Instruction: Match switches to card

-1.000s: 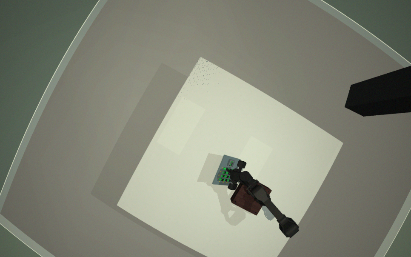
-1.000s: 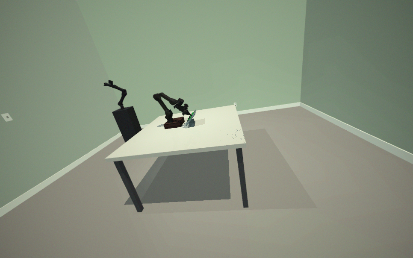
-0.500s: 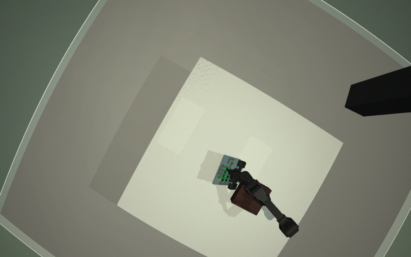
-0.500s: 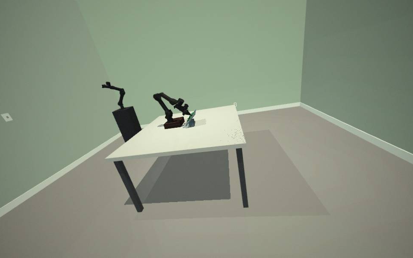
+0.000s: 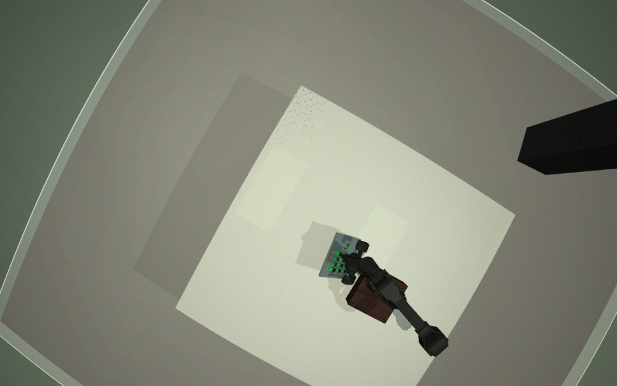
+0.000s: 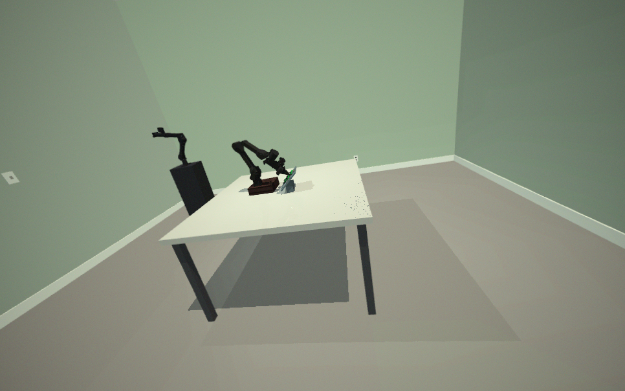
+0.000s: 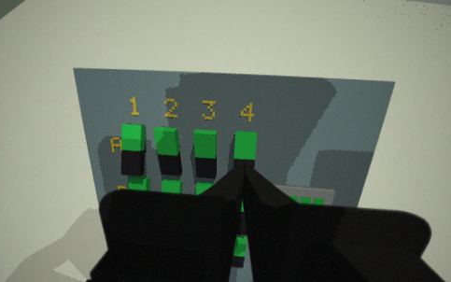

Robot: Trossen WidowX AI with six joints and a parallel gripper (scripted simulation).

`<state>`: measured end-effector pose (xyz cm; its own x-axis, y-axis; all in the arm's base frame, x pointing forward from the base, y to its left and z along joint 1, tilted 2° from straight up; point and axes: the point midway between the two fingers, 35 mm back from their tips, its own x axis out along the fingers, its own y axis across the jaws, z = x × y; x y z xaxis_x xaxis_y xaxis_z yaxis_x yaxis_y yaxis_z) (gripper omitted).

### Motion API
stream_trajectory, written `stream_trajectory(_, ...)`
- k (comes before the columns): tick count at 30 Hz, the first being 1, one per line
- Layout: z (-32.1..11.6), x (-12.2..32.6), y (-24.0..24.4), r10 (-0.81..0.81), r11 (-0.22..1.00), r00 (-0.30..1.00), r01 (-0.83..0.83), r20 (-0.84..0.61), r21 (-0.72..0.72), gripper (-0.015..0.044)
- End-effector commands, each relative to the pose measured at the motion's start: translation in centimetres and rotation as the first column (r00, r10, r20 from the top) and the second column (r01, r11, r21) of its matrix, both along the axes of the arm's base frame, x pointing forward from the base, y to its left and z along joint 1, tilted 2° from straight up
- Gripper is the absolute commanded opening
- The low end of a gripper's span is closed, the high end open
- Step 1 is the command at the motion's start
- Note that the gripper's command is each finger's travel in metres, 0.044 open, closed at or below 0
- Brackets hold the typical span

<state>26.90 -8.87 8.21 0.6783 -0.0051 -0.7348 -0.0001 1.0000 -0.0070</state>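
The tilted blue-grey panel [image 5: 338, 237] [image 7: 362, 117] carries green-and-black switches. In the wrist view, row A shows switch A1 [image 7: 133, 138], switch A2 [image 7: 166, 142], switch A3 [image 7: 205, 144] and switch A4 [image 7: 246, 146], green half far and black half near. Which halves are raised is hard to tell. Row B is partly covered by the fingers, and lower rows are mostly hidden. The card [image 7: 327, 191] [image 5: 347, 245] shows several green squares in its far row; the rest is hidden. My gripper [image 7: 243, 172] [image 6: 290, 173] is shut and empty, its tips over A4's dark half; contact is unclear.
The arm's dark red base block [image 5: 373, 301] [image 6: 264, 186] stands beside the panel on the white table [image 5: 263, 268] [image 6: 237, 218]. A black pedestal [image 6: 191, 186] [image 5: 584, 144] stands off the table and carries a second arm [image 6: 182, 145]. Shadows cross the panel.
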Motion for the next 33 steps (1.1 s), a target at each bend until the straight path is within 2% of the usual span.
stream_trajectory(1,-0.2,0.0,0.0,-0.007,1.000,1.000,0.007,-0.003,0.004,0.0000)
stream_trajectory(18,0.0,0.0,0.0,0.000,1.000,1.000,0.000,-0.001,0.000,0.0000)
stream_trajectory(24,4.5,-3.9,0.0,-0.007,1.000,0.999,0.007,-0.031,0.003,0.0000)
stream_trajectory(30,4.6,-4.1,0.2,-0.007,1.000,0.999,0.007,-0.033,0.004,0.0000)
stream_trajectory(33,4.1,-4.6,2.3,-0.006,1.000,0.999,0.007,-0.044,0.006,0.0000)
